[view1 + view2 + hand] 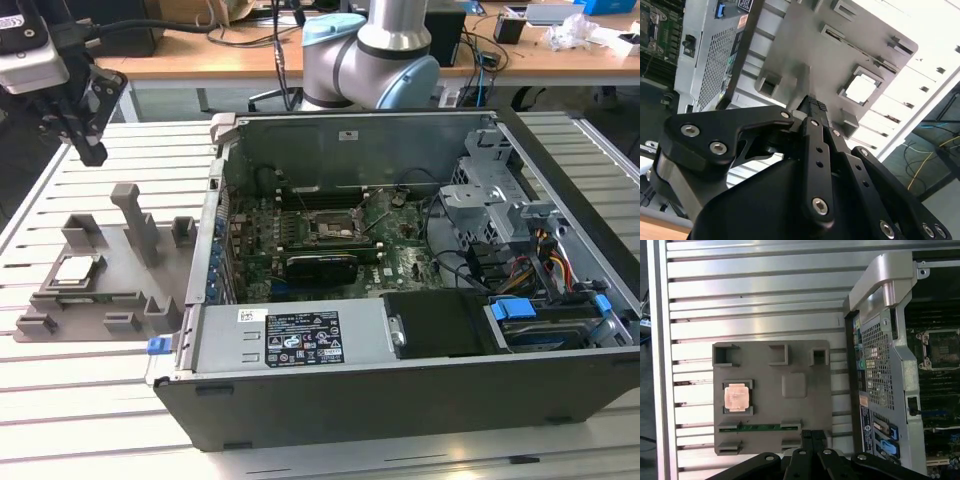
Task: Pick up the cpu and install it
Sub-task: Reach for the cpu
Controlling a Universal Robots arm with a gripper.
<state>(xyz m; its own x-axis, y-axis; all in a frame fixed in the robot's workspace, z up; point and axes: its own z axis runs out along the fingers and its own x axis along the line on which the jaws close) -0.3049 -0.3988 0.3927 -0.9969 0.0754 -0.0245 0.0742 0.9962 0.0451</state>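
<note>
The black linkage gripper (812, 102) hangs over one edge of the grey plastic fixture tray (795, 410), its fingertips pressed together with nothing between them. The small, flat, square, silvery-topped cpu (736, 396) lies in a square pocket of that tray, apart from the gripper. The tray rests on the slatted aluminium table (740, 290), just beside the open dark-grey computer case (400, 390). Inside the case, the dark square socket frame (330, 226) sits on the green motherboard (400, 245). Beyond the case rises the silver-and-blue robot arm base (375, 50).
</note>
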